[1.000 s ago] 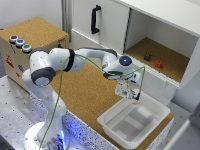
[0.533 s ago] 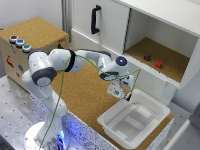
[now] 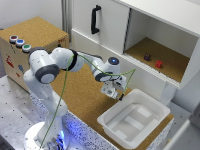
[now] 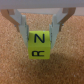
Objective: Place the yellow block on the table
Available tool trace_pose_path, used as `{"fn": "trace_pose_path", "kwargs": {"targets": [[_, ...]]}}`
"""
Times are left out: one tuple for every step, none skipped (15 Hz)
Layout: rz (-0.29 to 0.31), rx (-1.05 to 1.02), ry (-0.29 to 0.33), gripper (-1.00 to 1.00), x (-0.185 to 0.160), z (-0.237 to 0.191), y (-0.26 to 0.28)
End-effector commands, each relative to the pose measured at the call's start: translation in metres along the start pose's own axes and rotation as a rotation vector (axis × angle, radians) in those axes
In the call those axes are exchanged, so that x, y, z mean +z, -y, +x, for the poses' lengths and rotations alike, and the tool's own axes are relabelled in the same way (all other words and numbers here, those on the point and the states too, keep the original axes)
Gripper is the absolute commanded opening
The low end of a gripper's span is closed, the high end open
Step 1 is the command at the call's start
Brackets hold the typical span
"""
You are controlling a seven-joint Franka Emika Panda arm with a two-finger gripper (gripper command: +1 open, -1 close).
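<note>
The yellow block (image 4: 40, 45) is a small cube marked with black letters. In the wrist view it sits between my two fingertips (image 4: 21, 30), which press against its sides, with brown cork right beneath it. My gripper (image 4: 40, 35) is shut on it. In the exterior view the gripper (image 3: 111, 93) points down, low over the cork table (image 3: 75, 95), just to the exterior view's left of the white bin. The block is too small to make out there.
A white plastic bin (image 3: 135, 117) stands close to the gripper at the table's corner. A small red block (image 3: 158, 63) and a dark block (image 3: 147, 57) lie in the open cabinet shelf. A cork-topped box with coloured buttons (image 3: 35, 35) stands at the far left.
The gripper has moved towards the exterior view's left, from beside the bin's rim to over bare cork, and a little lower.
</note>
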State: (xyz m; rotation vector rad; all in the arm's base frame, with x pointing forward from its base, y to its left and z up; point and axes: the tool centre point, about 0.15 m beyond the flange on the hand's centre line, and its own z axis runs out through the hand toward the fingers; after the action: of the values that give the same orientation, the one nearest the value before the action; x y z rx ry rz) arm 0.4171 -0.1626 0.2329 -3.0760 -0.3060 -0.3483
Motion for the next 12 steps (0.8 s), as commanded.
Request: {"fn": "trace_pose_path", "kwargs": {"targets": [[-0.032, -0.014, 0.024, 1.0, 0.02, 0.017, 0.012], [-0.037, -0.016, 0.0, 1.0, 0.006, 0.019, 0.012], [-0.028, -0.013, -0.021, 1.0, -0.009, 0.022, 0.01], [-0.024, -0.019, -0.054, 1.0, -0.032, 0.028, 0.007], [-0.028, -0.026, -0.089, 1.0, -0.052, 0.033, 0.003], [-0.028, -0.026, -0.089, 1.0, -0.052, 0.033, 0.003], [-0.028, -0.026, -0.089, 1.0, -0.052, 0.033, 0.003], [-0.028, -0.026, -0.089, 1.0, -0.052, 0.033, 0.003], [-0.028, -0.026, -0.089, 1.0, -0.052, 0.033, 0.003], [-0.028, -0.026, -0.089, 1.0, -0.052, 0.033, 0.003], [-0.028, -0.026, -0.089, 1.0, -0.052, 0.033, 0.003], [-0.028, -0.026, -0.089, 1.0, -0.052, 0.033, 0.003]]}}
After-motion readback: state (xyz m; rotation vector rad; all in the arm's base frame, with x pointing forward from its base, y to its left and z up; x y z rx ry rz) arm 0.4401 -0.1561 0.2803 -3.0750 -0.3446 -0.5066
